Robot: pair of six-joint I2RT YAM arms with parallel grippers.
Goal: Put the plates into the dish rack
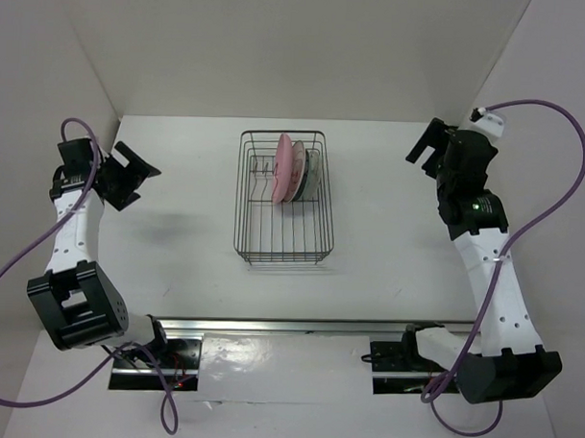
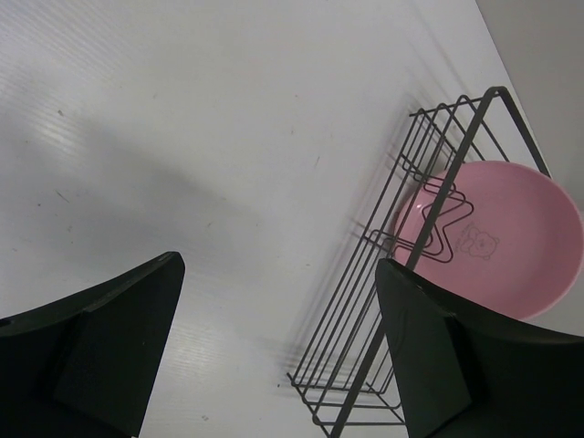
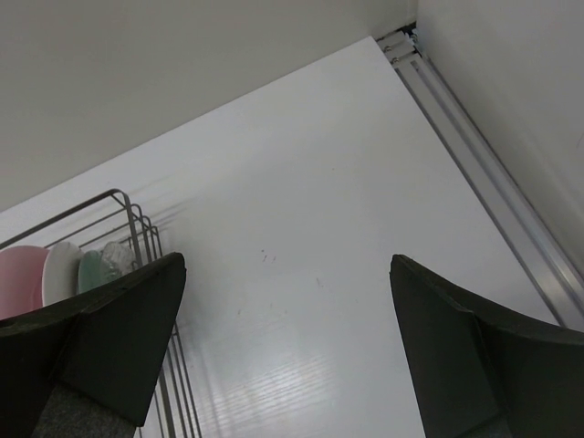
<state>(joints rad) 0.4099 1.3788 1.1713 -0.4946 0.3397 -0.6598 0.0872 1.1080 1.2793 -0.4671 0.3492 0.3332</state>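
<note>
The black wire dish rack (image 1: 284, 246) stands at the table's middle. Plates stand on edge in its far end: the pink plate (image 1: 286, 168) at the left, with a white one (image 1: 299, 173) and a teal one (image 1: 311, 172) close behind it to the right. In the right wrist view I see the pink plate (image 3: 20, 278), the white one (image 3: 62, 271), the teal one (image 3: 89, 271) and a clear glass one (image 3: 117, 258) in a row. The left wrist view shows the pink plate (image 2: 500, 239) in the rack (image 2: 383, 301), behind its side wires. My left gripper (image 1: 133, 175) is open and empty, raised far left. My right gripper (image 1: 430, 145) is open and empty, raised far right.
White walls enclose the table at the back and sides. A metal rail (image 1: 298, 325) runs along the near edge between the arm bases. A channel strip (image 3: 484, 173) lines the table's right edge in the right wrist view. Purple cables loop beside both arms.
</note>
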